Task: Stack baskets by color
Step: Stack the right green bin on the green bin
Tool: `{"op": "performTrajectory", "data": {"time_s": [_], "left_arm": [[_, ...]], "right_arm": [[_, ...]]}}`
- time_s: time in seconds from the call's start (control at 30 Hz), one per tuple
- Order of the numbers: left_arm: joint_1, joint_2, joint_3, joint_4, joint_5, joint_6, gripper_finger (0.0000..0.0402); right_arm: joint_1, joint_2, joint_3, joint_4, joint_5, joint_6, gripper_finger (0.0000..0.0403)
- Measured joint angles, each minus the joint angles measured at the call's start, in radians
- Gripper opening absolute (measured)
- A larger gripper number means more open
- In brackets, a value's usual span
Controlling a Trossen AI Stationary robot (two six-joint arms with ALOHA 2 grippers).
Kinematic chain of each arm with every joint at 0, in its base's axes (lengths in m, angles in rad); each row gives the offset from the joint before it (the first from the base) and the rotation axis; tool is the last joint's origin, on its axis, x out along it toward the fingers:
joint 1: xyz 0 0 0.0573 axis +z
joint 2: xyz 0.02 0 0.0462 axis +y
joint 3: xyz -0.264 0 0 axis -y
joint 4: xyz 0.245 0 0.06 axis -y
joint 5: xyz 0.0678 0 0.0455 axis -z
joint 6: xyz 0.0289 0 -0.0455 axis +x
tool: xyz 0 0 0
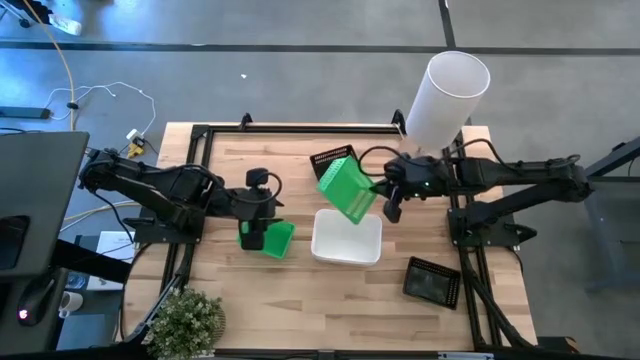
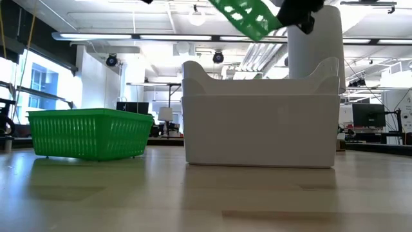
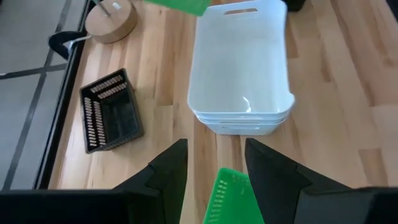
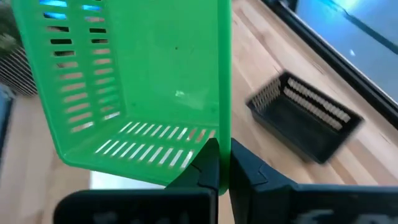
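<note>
The left gripper (image 1: 262,228) is hovering over the left half of the wooden table (image 1: 250,295), its jaws standing apart and holding nothing; a green basket (image 1: 277,239) is sitting on the boards directly beneath and just ahead of the fingers (image 3: 169,176), its slatted plastic wall showing between them in the left wrist view. At centre, three smooth white bins (image 1: 347,238) are resting nested (their scalloped handle ends lining up in the low view). Above their rear edge, the right gripper (image 1: 383,190) is pinching the thin rim of a second green basket (image 1: 347,187), jaws shut tight on it, the basket hanging tilted in the air with its slotted base and sides exposed. One black mesh basket (image 1: 334,160) is lying behind it, another (image 1: 432,280) sitting near the table's front right corner.
</note>
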Motion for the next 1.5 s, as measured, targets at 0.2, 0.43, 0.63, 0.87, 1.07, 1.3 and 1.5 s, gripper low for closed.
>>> {"op": "performTrajectory", "data": {"time_s": [0.2,0.43,0.63,0.87,1.07,1.3,1.5], "left_arm": [[-0.054,0.000,0.000,-0.006,0.000,0.005,0.0147],[-0.126,0.000,0.000,-0.062,0.001,-0.041,0.0147],[-0.176,0.000,0.000,-0.121,0.001,-0.102,0.0147],[-0.219,0.000,0.000,-0.130,0.004,-0.154,0.0147],[-0.252,0.000,0.000,-0.138,0.008,-0.206,0.0147],[-0.302,0.000,0.000,-0.198,0.007,-0.283,0.0147],[-0.330,0.000,0.000,-0.233,0.003,-0.363,0.0147]], "right_arm": [[0.059,0.000,0.000,0.121,0.032,-0.001,0.0000],[0.112,0.009,0.001,0.236,0.073,-0.004,0.0000],[0.152,0.047,0.005,0.328,0.070,-0.030,0.0000],[0.196,0.157,0.129,0.235,0.071,-0.018,0.0000],[0.206,0.313,0.339,-0.051,0.066,0.054,0.0000],[0.206,0.489,0.582,-0.289,0.024,0.102,0.0000],[0.205,0.618,0.759,-0.422,-0.053,0.144,0.0000]]}}
